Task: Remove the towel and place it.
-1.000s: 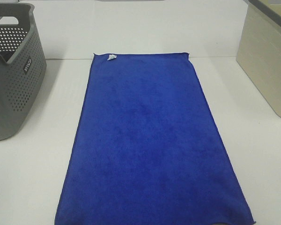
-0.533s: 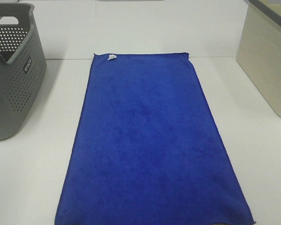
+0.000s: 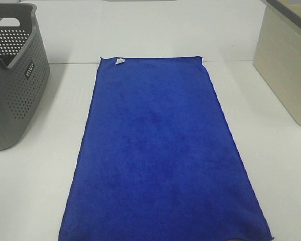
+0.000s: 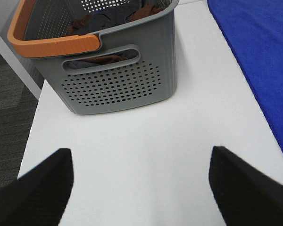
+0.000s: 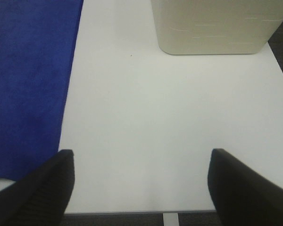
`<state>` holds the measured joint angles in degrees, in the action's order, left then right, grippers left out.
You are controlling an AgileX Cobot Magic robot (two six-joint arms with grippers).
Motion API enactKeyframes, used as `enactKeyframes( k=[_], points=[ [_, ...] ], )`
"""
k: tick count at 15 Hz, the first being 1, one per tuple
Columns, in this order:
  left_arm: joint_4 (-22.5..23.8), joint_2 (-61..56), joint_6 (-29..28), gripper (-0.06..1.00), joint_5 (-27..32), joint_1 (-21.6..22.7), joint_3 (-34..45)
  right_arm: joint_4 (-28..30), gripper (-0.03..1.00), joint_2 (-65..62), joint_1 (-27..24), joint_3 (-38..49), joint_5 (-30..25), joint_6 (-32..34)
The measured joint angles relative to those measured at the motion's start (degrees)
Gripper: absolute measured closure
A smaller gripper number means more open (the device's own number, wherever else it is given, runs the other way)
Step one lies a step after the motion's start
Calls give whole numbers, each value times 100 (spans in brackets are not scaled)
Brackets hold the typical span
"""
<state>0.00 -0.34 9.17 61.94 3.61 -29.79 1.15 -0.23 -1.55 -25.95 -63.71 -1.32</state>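
The towel (image 3: 165, 150) is laid out flat along the middle of the bench (image 3: 35, 191), its far end reaching the bench's far edge, where a small white tag (image 3: 120, 61) is seen at the far left corner. Its near end is cut off by the bottom of the overhead view, so the near corners cannot be made out fully. At the bench's left edge a grey basket (image 3: 12, 80) is partly cropped; dark and rust-coloured cloth (image 4: 108, 21) is glimpsed inside, though what it is cannot be told. An orange handle (image 4: 47, 40) is fitted to its rim. At the far right a beige bin (image 3: 286, 60) is also cut off. The left gripper (image 4: 141, 183) is spread wide over bare bench beside the basket, nothing between its fingers. The right gripper (image 5: 141, 183) is likewise spread and holds nothing, near the bench's near edge.
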Motion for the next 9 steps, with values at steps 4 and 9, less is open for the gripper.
enactKeyframes(
  k=[4, 9],
  points=[
    [-29, 0, 6, 20, 0, -435, 0, -6, 20, 0, 0, 0, 0, 0],
    [-29, 0, 6, 20, 0, -453, 0, -34, 20, 0, 0, 0, 0, 0]
  ],
)
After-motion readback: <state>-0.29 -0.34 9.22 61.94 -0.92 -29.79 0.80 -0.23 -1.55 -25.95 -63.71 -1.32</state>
